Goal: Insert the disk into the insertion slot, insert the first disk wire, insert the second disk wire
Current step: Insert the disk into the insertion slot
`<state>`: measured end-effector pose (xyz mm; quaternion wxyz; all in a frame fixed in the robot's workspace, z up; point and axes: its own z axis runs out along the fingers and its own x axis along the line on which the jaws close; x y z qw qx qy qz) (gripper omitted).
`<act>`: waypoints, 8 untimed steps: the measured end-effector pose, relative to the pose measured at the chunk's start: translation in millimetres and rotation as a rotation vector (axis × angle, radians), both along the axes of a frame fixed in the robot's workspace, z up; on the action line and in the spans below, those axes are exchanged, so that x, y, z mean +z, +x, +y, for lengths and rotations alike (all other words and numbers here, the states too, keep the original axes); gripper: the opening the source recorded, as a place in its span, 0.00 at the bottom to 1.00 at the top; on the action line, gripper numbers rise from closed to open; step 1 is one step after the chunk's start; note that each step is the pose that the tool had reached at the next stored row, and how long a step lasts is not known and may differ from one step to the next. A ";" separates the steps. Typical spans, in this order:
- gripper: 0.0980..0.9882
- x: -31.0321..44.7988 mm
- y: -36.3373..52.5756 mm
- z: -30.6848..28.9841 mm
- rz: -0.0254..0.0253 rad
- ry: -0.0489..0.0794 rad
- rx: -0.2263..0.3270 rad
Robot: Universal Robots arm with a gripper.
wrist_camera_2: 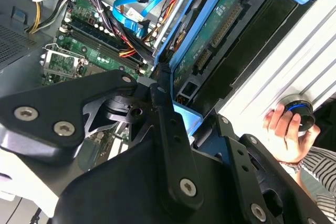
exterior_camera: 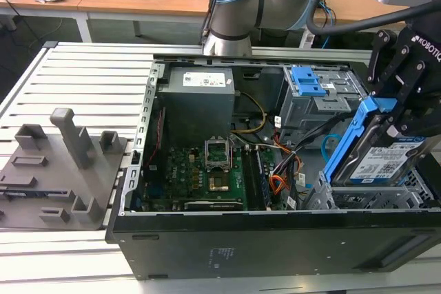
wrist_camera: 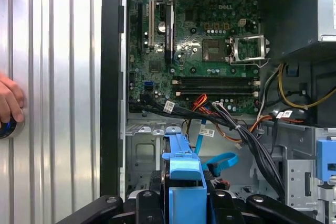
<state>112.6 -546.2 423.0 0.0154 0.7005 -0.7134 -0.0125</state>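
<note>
The disk (exterior_camera: 381, 164) hangs tilted, one end raised, in the claw (exterior_camera: 398, 113), which is clamped on its blue frame. It sits just above the low grey slot (exterior_camera: 358, 199), at about four o'clock in the exterior view. The light-blue cable (exterior_camera: 329, 144) and red-orange wires (exterior_camera: 278, 184) lie loose between nine and eleven o'clock of the slot. If the disk enters skewed, it could jam on the rim or pinch them.

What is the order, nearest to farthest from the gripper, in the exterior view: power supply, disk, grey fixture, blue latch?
1. disk, held by the gripper
2. blue latch, on the taller cage
3. power supply, further inside the case
4. grey fixture, on the table outside
</note>
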 end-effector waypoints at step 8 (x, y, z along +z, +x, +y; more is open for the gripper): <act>0.30 -7.8 0.0 0.0 0.0000 0.000 0.000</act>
